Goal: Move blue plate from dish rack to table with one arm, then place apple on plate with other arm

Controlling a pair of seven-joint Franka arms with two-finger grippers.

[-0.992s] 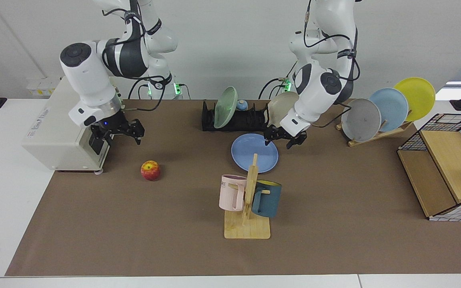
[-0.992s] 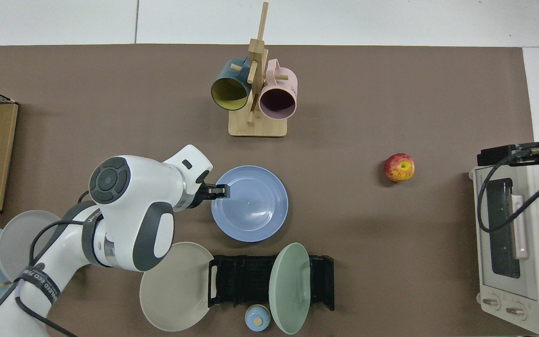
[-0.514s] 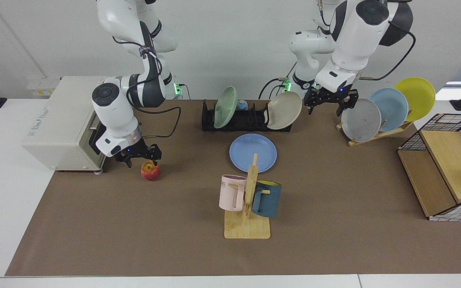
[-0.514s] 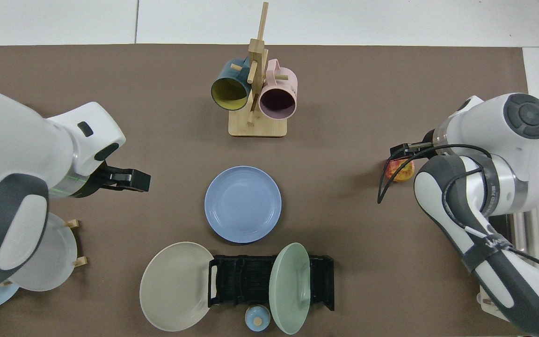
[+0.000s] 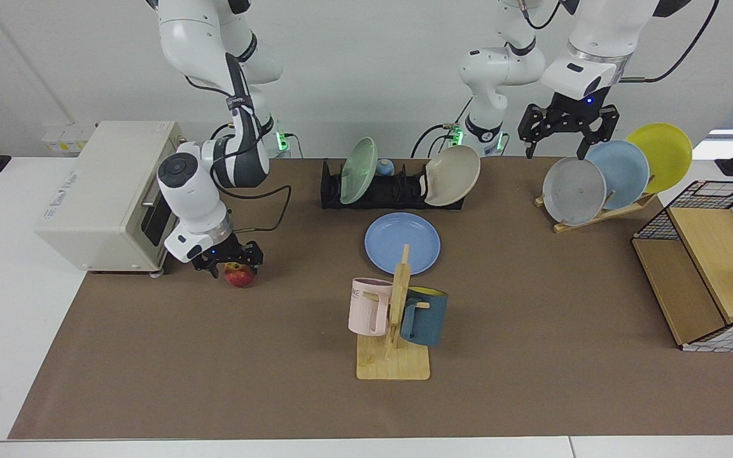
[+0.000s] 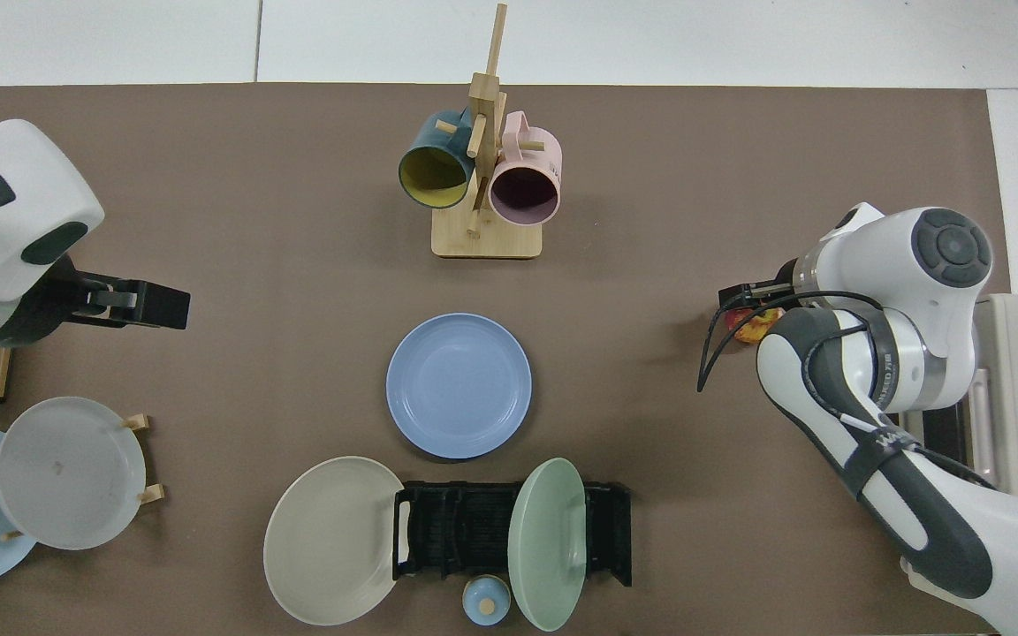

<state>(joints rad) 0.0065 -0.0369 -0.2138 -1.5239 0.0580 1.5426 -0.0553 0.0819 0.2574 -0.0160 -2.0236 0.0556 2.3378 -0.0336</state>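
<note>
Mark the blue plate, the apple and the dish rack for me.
blue plate (image 5: 402, 242): facing view, centre of its face.
apple (image 5: 238, 276): facing view, red front below the right gripper.
dish rack (image 6: 465, 527): top view, bare slotted middle.

- A wooden mug tree (image 5: 394, 331) stood at six o'clock on the brown mat, a pink mug (image 5: 368, 306) and a dark teal mug (image 5: 425, 316) hanging on it.
- A pale green plate (image 5: 357, 170) and a beige plate (image 5: 451, 175) leaned up at twelve o'clock.
- Over at two o'clock, a wooden stand (image 5: 599, 214) carried a grey plate (image 5: 573, 191), a sky-blue plate (image 5: 621, 172) and a yellow plate (image 5: 662, 154).
- A white toaster oven (image 5: 102, 194) sat at nine o'clock.
- A wire basket (image 5: 710, 261) with wooden panels sat at three o'clock.
</note>
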